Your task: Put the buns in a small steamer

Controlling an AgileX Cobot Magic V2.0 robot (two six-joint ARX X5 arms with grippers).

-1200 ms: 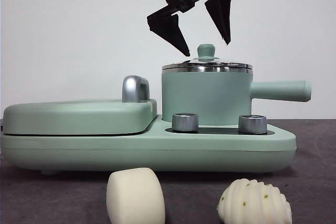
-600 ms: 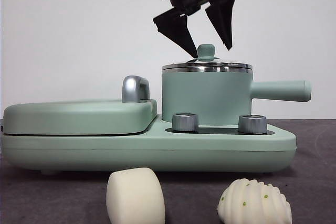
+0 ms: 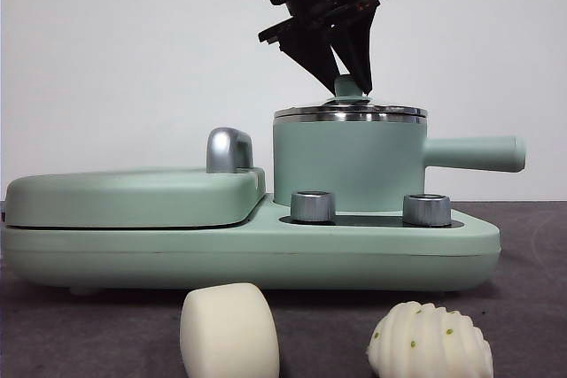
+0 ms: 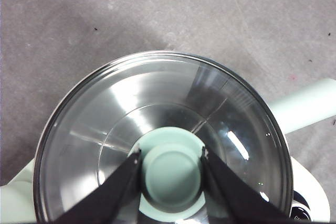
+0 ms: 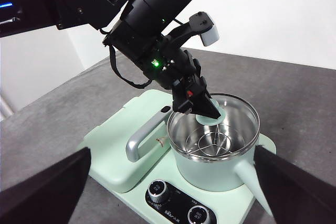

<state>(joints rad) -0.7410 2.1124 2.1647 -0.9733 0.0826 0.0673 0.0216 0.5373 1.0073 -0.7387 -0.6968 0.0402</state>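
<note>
A mint-green tabletop cooker (image 3: 266, 250) sits on a dark grey table (image 3: 532, 307) against a white wall. On its right half stands the small steamer (image 3: 347, 165), a mint-green cylindrical pot with a steel rim and a straight side handle (image 3: 474, 153) pointing toward 3 o'clock in the front view. A glass lid (image 4: 105, 129) covers the pot, topped by a round green knob (image 4: 172, 177).

The left gripper (image 3: 345, 77) comes down from 12 o'clock above the pot. In the left wrist view its two black jaws press against opposite sides of the knob, pinching it; the lid rests on the steel rim. The right wrist view shows the same black arm (image 5: 142, 19) reaching over the cooker, its jaws at the knob above the pot, with a steel rack (image 5: 212, 142) visible through the glass.

On the cooker's left half lies a flat green griddle lid (image 3: 133, 196) with a chrome handle (image 3: 228, 150). Two silver dials (image 3: 312, 206) sit on the panel in front of the pot.

The two buns lie on the table in front of the cooker, outside the pot. The smooth drum-shaped bun (image 3: 229, 332) is at about 7 o'clock from the pot in the front view; the ridged bun (image 3: 430, 343), flecked with green specks, is at about 5 o'clock. They are apart from each other.

The right gripper (image 5: 168, 192) hangs well back from the cooker, its jaws spread wide and holding nothing.
</note>
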